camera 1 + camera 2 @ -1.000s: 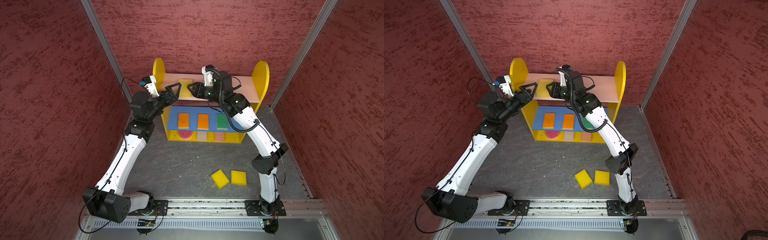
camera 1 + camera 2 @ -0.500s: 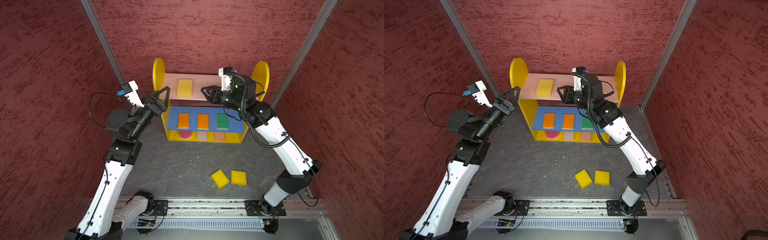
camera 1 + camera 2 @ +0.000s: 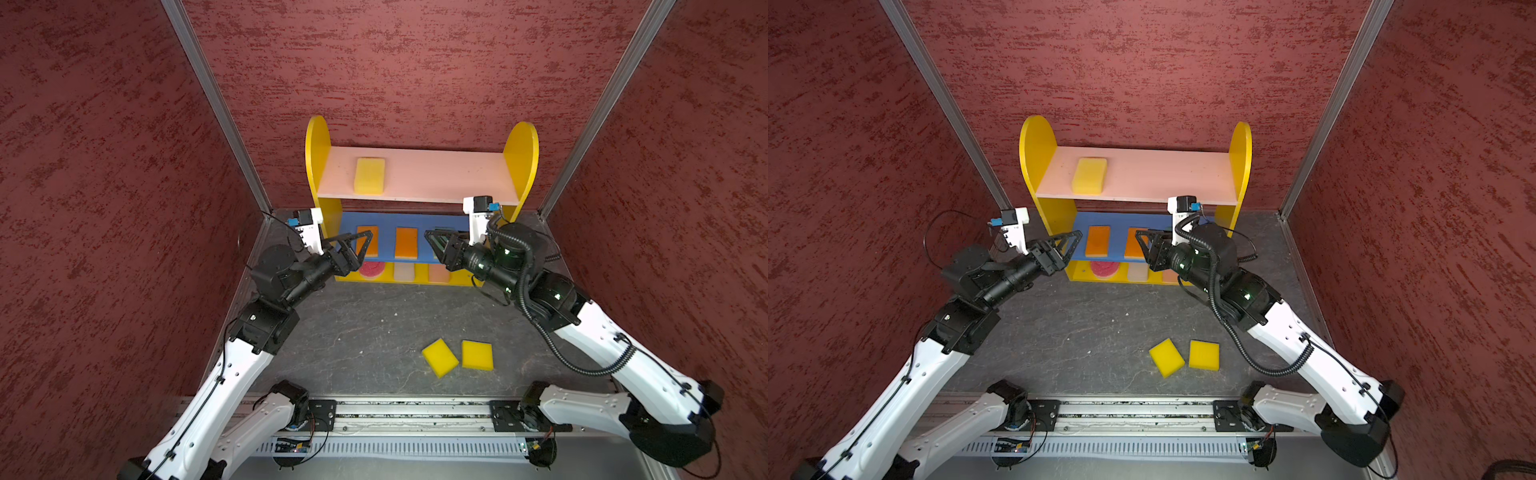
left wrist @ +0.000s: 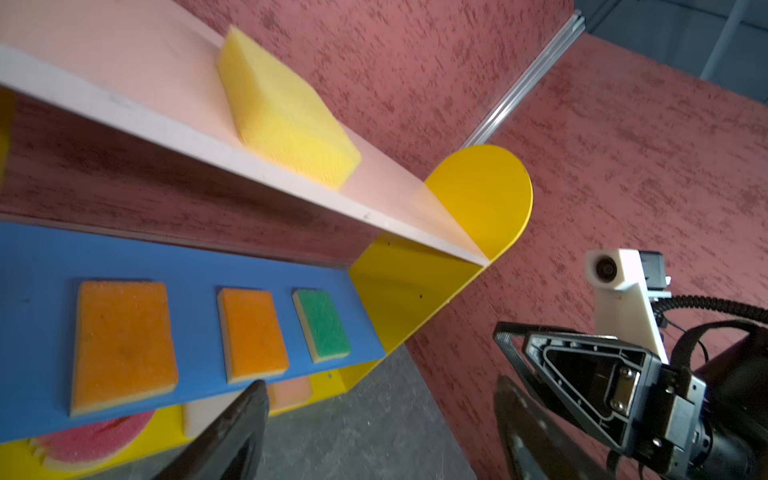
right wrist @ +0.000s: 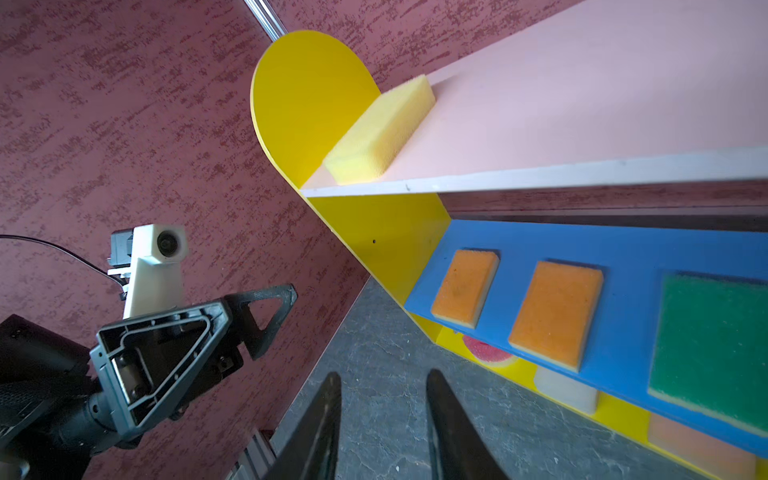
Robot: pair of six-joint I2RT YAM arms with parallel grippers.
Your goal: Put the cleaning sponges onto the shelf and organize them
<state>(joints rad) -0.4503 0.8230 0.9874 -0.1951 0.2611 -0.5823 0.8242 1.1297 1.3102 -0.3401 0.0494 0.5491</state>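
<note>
Hovering before the shelf [image 3: 318, 166], the left gripper [image 3: 362, 245] is spread wide and the right gripper [image 3: 432, 241] narrowly parted, both empty. Two yellow sponges [image 3: 440, 357] lie just beside each other on the floor [image 3: 353, 332]. Grabbing one could drag its neighbour, and a turning arm might bump the shelved orange sponges [image 3: 406, 243].

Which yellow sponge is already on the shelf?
The yellow sponge on the pink top board; the other two lie on the floor.
</note>
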